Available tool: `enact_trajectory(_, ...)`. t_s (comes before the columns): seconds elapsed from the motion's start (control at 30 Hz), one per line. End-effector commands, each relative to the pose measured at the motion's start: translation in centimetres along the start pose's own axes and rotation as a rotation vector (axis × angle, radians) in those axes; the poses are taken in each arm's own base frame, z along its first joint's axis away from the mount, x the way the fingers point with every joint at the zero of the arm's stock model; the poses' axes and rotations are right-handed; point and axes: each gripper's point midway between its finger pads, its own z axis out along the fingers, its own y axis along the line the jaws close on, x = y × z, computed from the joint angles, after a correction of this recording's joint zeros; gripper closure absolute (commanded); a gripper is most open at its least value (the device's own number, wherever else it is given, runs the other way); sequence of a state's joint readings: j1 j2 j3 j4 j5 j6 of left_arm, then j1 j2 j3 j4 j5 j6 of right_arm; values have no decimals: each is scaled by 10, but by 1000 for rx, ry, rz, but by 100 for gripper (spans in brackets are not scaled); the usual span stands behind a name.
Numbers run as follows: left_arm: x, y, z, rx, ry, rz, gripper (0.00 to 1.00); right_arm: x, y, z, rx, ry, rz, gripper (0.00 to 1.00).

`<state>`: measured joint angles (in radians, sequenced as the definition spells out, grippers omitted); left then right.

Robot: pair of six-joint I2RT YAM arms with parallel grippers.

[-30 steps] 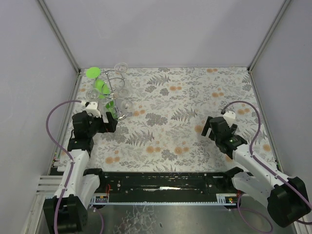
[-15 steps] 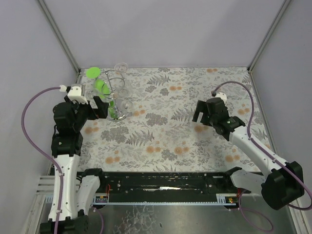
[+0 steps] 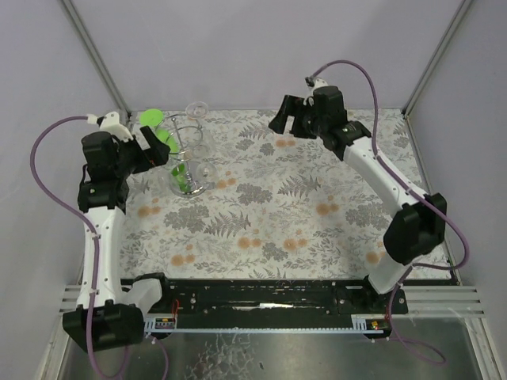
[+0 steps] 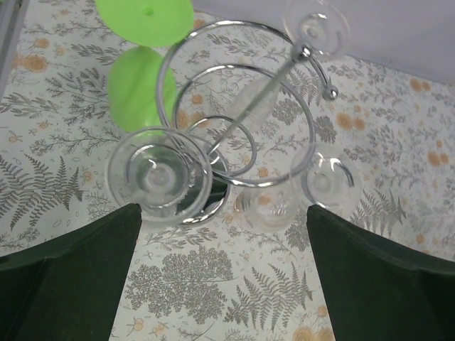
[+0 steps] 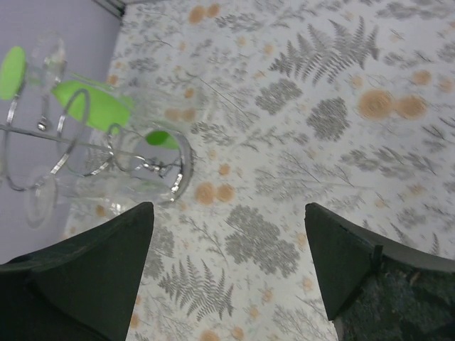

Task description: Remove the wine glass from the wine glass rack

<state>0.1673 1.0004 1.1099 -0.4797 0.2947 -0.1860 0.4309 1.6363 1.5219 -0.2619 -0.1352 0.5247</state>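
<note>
The wine glass rack (image 3: pixel 187 150) stands at the back left, a silver wire stand with a round shiny base (image 4: pixel 207 200) and wire loops (image 4: pixel 238 74). Clear wine glasses hang on it, one with its foot facing my left wrist camera (image 4: pixel 158 177), one at the far side (image 4: pixel 317 27) and one at the right (image 4: pixel 328 181). A green glass (image 4: pixel 135 85) hangs there too. My left gripper (image 3: pixel 157 146) is open and empty, high over the rack's near side (image 4: pixel 224 284). My right gripper (image 3: pixel 287 124) is open and empty, raised right of the rack (image 5: pixel 106 145).
The fern-patterned table cover (image 3: pixel 317 198) fills the floor. Grey walls (image 3: pixel 95 71) stand close behind and left of the rack. A black rail (image 3: pixel 261 297) runs along the near edge.
Both arms have risen. The left gripper moved back and up over the rack. The right arm swung from the right side to the back middle, towards the rack.
</note>
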Motion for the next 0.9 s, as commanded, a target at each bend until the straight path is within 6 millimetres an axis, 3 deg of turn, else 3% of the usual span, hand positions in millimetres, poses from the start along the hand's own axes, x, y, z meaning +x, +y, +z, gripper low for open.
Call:
enact_trajectory(0.0, -30, -1, -1, 32, -32, -118, 1, -45, 53, 8, -188, -43, 10, 7)
enact_trajectory(0.23, -53, 13, 6, 45, -52, -232, 1, -72, 79, 30, -282, -55, 53, 8)
enact_trajectory(0.5, -67, 33, 15, 29, -105, -356, 1, -84, 93, 44, -342, -65, 104, 12)
enact_trajectory(0.77, -68, 58, 20, 38, -134, -484, 2, -76, 92, 41, -350, -51, 127, 14)
enact_trajectory(0.87, -59, 74, 14, 36, -104, -541, 4, -74, 90, 37, -341, -51, 121, 14)
